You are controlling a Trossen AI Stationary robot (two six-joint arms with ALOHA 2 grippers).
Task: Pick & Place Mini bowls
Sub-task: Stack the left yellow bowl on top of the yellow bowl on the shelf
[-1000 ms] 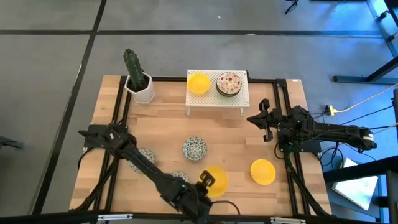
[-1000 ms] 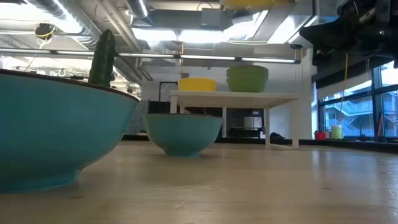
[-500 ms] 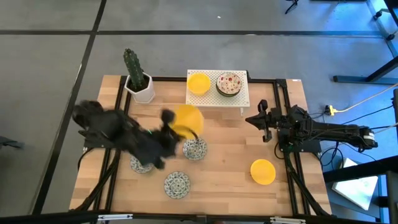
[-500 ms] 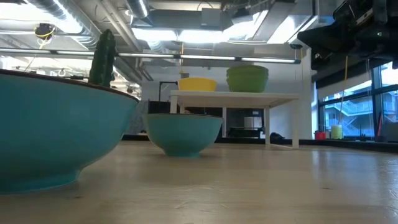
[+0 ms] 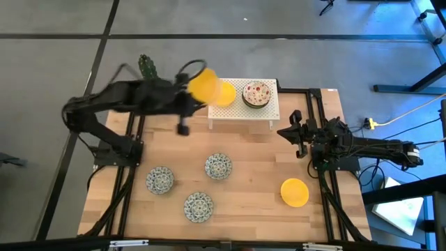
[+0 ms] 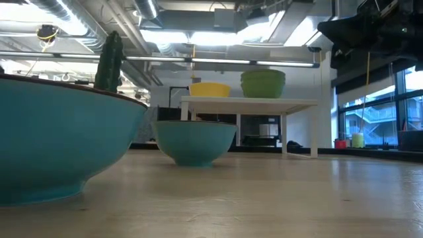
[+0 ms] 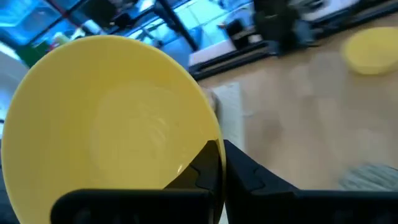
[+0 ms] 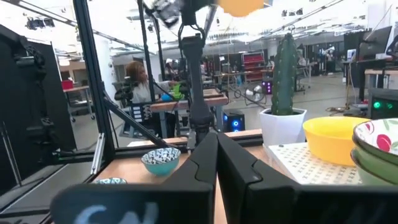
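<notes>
A: Check all four views for legible text, labels, brand marks, numbers or signs.

B: None found. The mini bowls carry pattern or plain glaze only, with no lettering.

A: Any markings on the arms or on the table frame?

B: No readable marking on either. Screens and lit panels in the room behind the table are too small and blurred to read.
</notes>
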